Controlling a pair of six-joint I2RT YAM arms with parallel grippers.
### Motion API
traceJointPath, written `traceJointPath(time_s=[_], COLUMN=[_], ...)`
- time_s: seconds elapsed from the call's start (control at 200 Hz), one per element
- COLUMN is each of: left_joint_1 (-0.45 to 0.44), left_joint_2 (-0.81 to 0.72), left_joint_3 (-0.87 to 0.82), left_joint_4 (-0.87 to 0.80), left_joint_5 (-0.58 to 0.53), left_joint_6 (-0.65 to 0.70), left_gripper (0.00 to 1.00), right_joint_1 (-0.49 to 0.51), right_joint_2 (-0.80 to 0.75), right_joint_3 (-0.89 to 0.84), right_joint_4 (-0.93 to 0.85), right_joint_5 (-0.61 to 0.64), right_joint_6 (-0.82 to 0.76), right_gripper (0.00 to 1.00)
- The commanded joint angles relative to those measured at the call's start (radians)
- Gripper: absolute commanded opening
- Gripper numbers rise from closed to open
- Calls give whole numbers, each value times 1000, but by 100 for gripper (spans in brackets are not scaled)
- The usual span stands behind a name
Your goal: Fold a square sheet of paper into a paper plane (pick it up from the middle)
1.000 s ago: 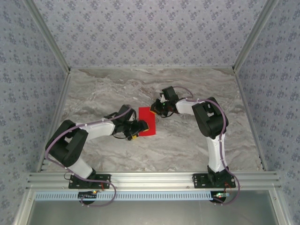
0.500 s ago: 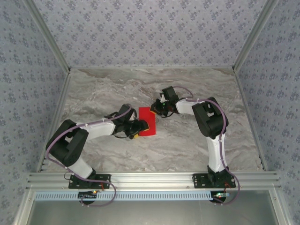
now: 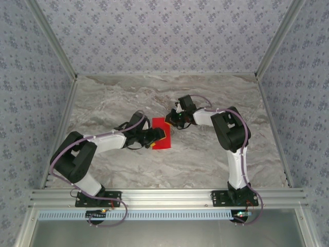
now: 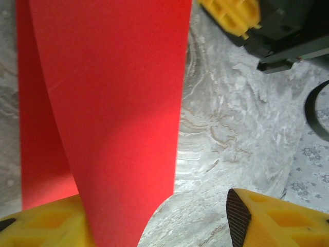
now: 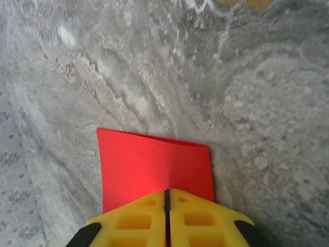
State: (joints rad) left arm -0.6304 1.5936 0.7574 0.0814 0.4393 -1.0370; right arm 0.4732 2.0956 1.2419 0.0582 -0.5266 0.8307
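The square sheet of paper (image 3: 163,135) lies bright red on the marble, partly folded over itself. In the left wrist view a lifted layer of the sheet (image 4: 118,103) curves up over my left finger (image 4: 41,226), while the other finger (image 4: 267,218) stands well apart. My left gripper (image 3: 154,138) is open at the sheet's left edge. My right gripper (image 3: 172,120) is shut, its tips (image 5: 166,206) resting on the sheet (image 5: 154,164) near its far right corner. A second layer shows along the sheet's far edge. No finished plane shape is visible.
Grey marble table (image 3: 205,154) with patterned walls around it and a metal rail (image 3: 164,195) at the near edge. The right gripper's yellow finger (image 4: 231,13) sits close beyond the sheet in the left wrist view. Free room lies left, right and behind the sheet.
My left gripper has slid a little right and farther onto the sheet, lifting its left layer. The right gripper has stayed put on the sheet.
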Motion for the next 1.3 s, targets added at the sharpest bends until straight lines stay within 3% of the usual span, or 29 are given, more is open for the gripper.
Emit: traceJointPath(time_s=[0.0, 0.27, 0.71, 1.024, 1.294], left_joint_1=[4, 3, 3, 3, 4], left_joint_2=[-40, -31, -48, -74, 10], left_joint_3=[-23, -59, -69, -88, -67], left_joint_4=[40, 72, 79, 210, 326], left_joint_5=[24, 29, 54, 117, 113], left_joint_6=[8, -7, 18, 5, -35], left_gripper=[61, 58, 49, 46, 45], right_joint_1=[-11, 10, 72, 74, 44], right_joint_2=[-70, -214, -146, -127, -182], right_joint_3=[-41, -170, -202, -200, -241], right_joint_4=[-64, -147, -168, -234, -130], right_joint_5=[-56, -98, -109, -53, -148], right_joint_6=[-93, -193, -193, -244, -153], right_gripper=[9, 8, 2, 1, 0])
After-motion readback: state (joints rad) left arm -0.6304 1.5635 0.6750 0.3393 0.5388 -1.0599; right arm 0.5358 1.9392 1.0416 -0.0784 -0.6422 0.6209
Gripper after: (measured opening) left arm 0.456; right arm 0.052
